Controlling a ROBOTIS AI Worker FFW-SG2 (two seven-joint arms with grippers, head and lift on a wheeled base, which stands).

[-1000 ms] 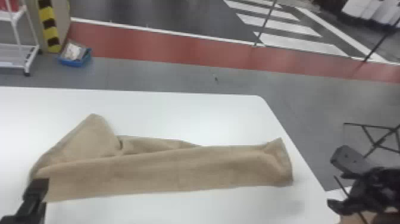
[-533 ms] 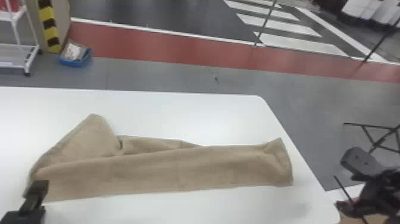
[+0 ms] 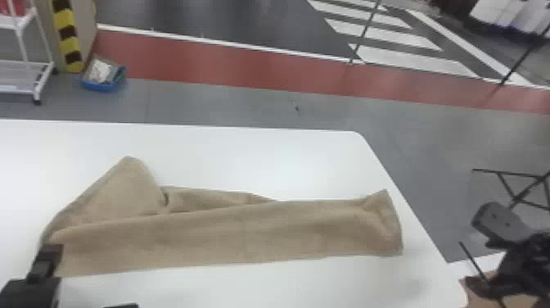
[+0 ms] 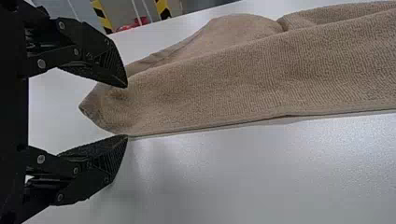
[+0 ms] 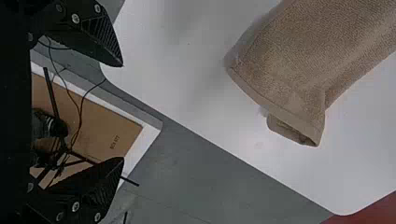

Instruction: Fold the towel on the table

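Note:
The tan towel lies in a long folded strip across the white table, with a raised, pointed flap at its left end and a turned-up corner at its right end. By the towel's near left corner is my left gripper (image 3: 86,277). In the left wrist view, that left gripper (image 4: 126,111) stands open, with the corner of the towel (image 4: 224,88) between or just beyond its fingers. Off the table's right edge hangs my right gripper (image 3: 483,254). The right wrist view shows the right gripper (image 5: 122,112) open and apart from the towel (image 5: 299,56).
The white table (image 3: 262,159) has its right edge sloping toward the right arm. Beyond it, a blue bin (image 3: 102,82) and a white cart (image 3: 24,78) stand on the floor. A cardboard sheet (image 5: 93,121) and a black stand are beside the table near the right gripper.
My right gripper has drifted a little farther right, away from the towel. The left gripper has shifted slightly, and a second finger now shows at the head view's bottom edge. The towel has kept its shape.

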